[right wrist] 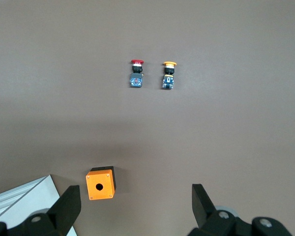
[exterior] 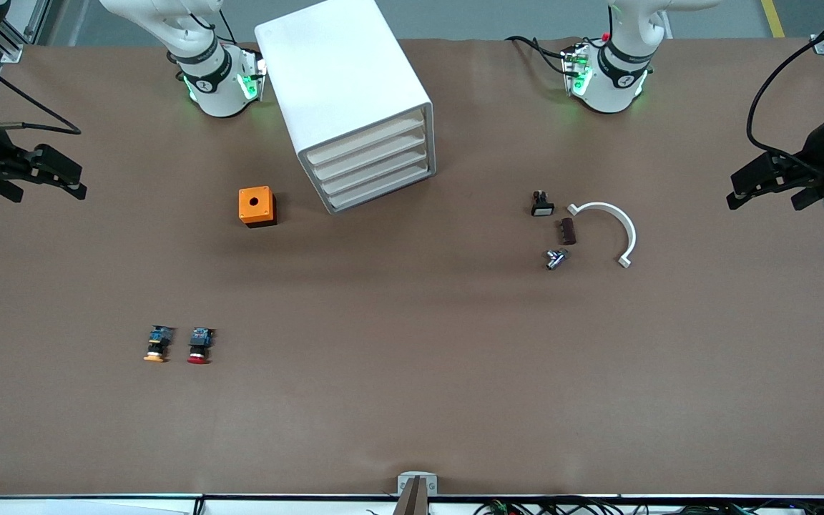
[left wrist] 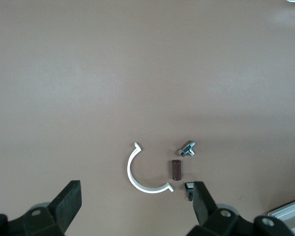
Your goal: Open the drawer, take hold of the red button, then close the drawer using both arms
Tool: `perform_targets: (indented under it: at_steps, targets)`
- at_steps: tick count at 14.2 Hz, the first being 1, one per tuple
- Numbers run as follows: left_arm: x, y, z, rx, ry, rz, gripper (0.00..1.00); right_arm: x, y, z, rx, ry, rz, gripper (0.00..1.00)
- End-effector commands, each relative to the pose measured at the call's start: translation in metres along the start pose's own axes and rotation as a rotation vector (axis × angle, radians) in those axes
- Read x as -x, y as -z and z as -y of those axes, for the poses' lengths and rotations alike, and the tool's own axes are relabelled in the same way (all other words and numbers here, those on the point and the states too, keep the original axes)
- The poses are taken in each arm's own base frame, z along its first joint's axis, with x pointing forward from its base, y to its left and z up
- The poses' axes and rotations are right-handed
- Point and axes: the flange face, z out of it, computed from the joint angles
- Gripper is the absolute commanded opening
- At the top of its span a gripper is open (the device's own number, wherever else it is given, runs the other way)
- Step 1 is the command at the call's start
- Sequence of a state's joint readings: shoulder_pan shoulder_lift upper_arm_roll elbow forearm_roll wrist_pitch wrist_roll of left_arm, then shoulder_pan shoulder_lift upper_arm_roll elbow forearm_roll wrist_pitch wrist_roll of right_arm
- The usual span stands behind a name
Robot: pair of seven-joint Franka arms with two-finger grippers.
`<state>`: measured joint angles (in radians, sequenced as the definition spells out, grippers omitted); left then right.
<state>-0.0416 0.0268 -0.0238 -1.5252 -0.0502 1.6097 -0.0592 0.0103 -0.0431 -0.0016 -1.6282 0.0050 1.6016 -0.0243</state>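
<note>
The white cabinet [exterior: 346,86] stands near the robots' bases. Its four pale-fronted drawers [exterior: 374,168] look alike and are all pushed in; I cannot tell which one is the task's drawer. The red-capped button [exterior: 199,345] lies on the table toward the right arm's end, nearer the front camera than the cabinet, and shows in the right wrist view as the button [right wrist: 136,73]. My right gripper [exterior: 69,182] hangs open and empty over that end of the table. My left gripper [exterior: 741,189] hangs open and empty over the left arm's end. Both arms wait.
An orange-capped button [exterior: 158,344] lies beside the red one. An orange box [exterior: 257,206] with a round hole sits beside the cabinet. Toward the left arm's end lie a black button with a white face [exterior: 541,204], a brown block [exterior: 568,231], a metal fitting [exterior: 555,259] and a white curved clip [exterior: 612,225].
</note>
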Motion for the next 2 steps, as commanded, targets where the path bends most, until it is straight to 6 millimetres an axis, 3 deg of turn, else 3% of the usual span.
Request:
perform_targets:
  at_steps: [1,2]
  targets:
    - [-0.0010,0.0051,-0.0019,-0.020,-0.001,0.001,1.00,0.0111,0.0079,-0.0012,0.001,0.009,-0.017,1.00]
    - [-0.0009,0.0050,-0.0010,-0.020,0.002,0.003,1.00,0.0119,0.0077,-0.0012,0.000,0.009,-0.014,1.00]
